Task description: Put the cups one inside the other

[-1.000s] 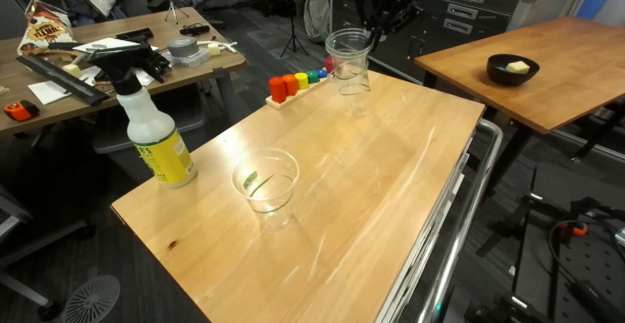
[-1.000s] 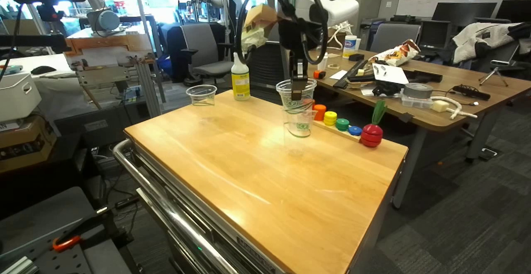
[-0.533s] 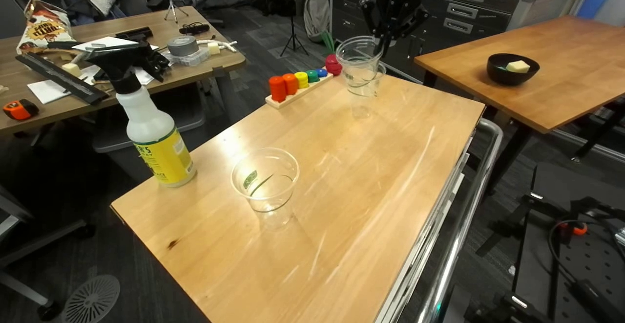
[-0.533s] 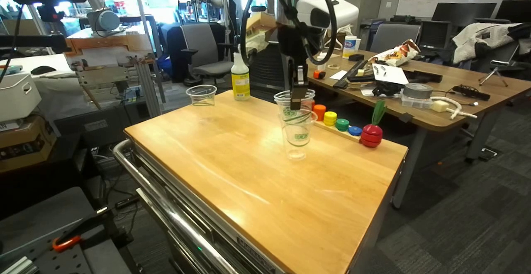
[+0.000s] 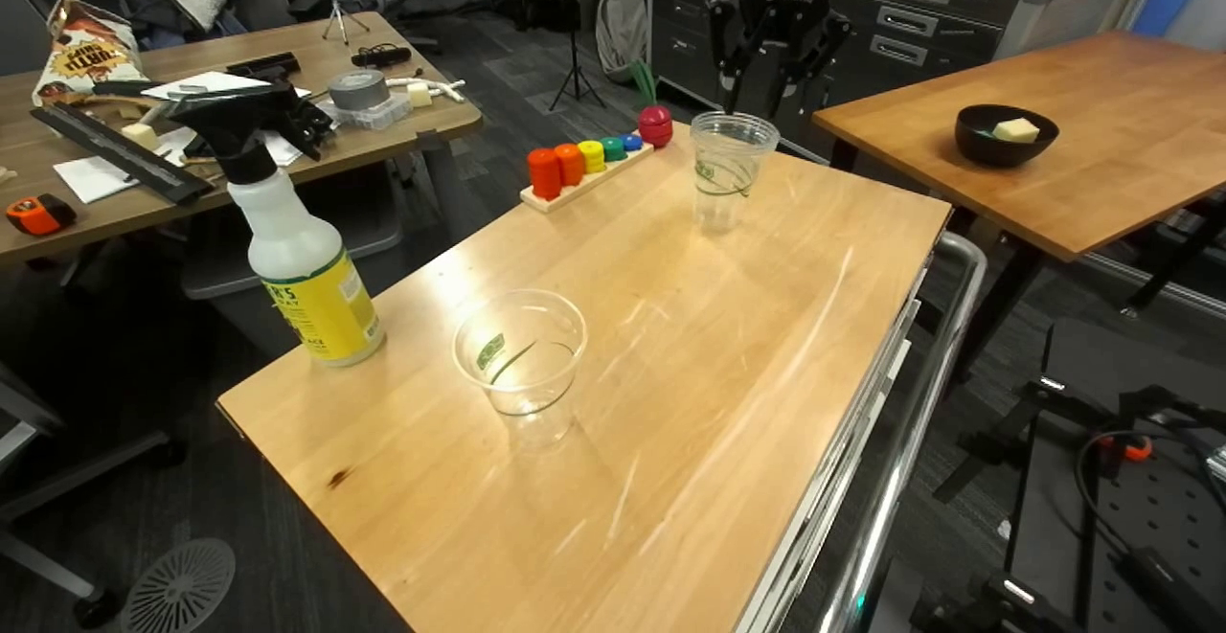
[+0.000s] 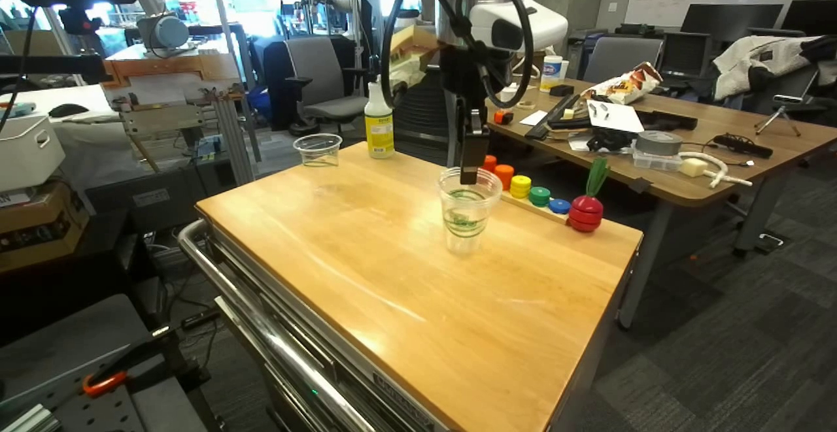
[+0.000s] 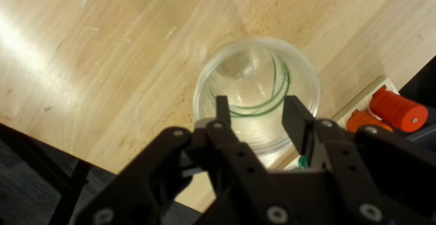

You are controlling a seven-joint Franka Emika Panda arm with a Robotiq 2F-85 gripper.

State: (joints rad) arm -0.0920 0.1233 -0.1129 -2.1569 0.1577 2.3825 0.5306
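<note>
Two clear cups (image 5: 720,178) stand upright, one inside the other, towards the far end of the table in an exterior view; the nested cups also show in an exterior view (image 6: 465,223) and in the wrist view (image 7: 301,73). A single clear cup (image 5: 522,374) stands upright near the spray bottle; it also shows in an exterior view (image 6: 318,155). My gripper (image 7: 257,99) is open and empty just above the nested cups' rims, its fingers apart over the opening. The gripper also shows in both exterior views (image 5: 753,108) (image 6: 469,180).
A yellow-labelled spray bottle (image 5: 321,298) stands at the table's edge. A wooden toy with coloured discs (image 5: 572,166) lies along one edge, with a red radish toy (image 6: 585,213) at its end. A black bowl (image 5: 977,145) is on a separate table.
The held cup went down into the cup below it, and its rim now sits on the other's. My gripper opened and let go, its fingers now apart above the rims.
</note>
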